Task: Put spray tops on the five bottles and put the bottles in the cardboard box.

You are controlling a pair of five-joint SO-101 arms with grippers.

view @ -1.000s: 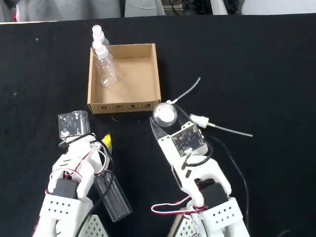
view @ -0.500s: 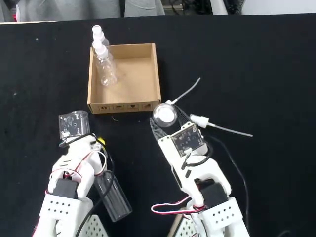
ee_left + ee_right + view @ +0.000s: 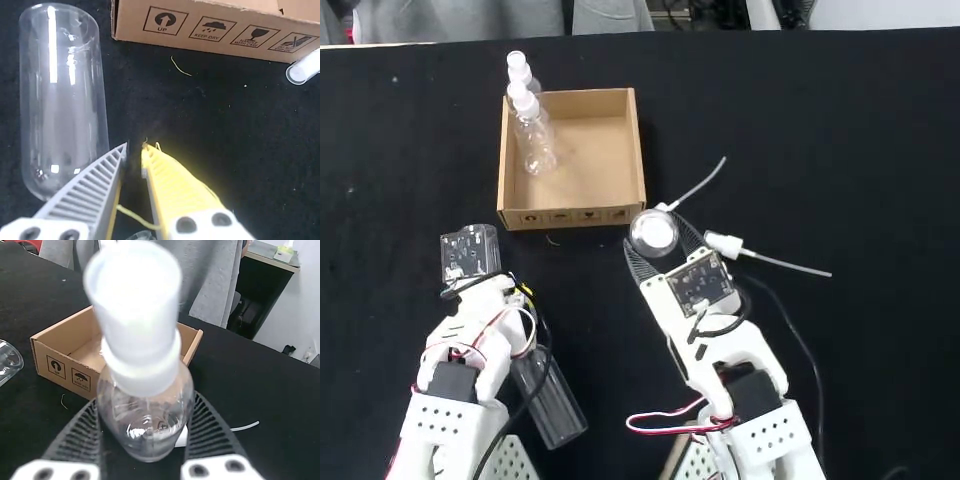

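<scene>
In the high view the cardboard box (image 3: 620, 160) holds two capped bottles (image 3: 530, 130) leaning in its far left corner. My right gripper (image 3: 658, 240) stands just in front of the box's near right corner, shut on a clear bottle (image 3: 145, 410) that carries a white spray top (image 3: 134, 315). My left gripper (image 3: 134, 146) hovers low over the black table, shut with nothing between its fingers. An uncapped clear bottle (image 3: 60, 95) lies right beside its grey finger (image 3: 95, 185). Two loose spray tops (image 3: 695, 190) (image 3: 760, 255) with long tubes lie to the right of the box.
Another uncapped bottle (image 3: 548, 400) lies by the left arm's base. The box's front wall (image 3: 210, 27) is a short way ahead of my left gripper. A red-and-white cable (image 3: 670, 418) loops by the right arm's base. Bare black table stretches to the right.
The left gripper's yellow finger has drawn in towards the grey one, closing the gripper beside the lying bottle. The right arm and its bottle have not moved.
</scene>
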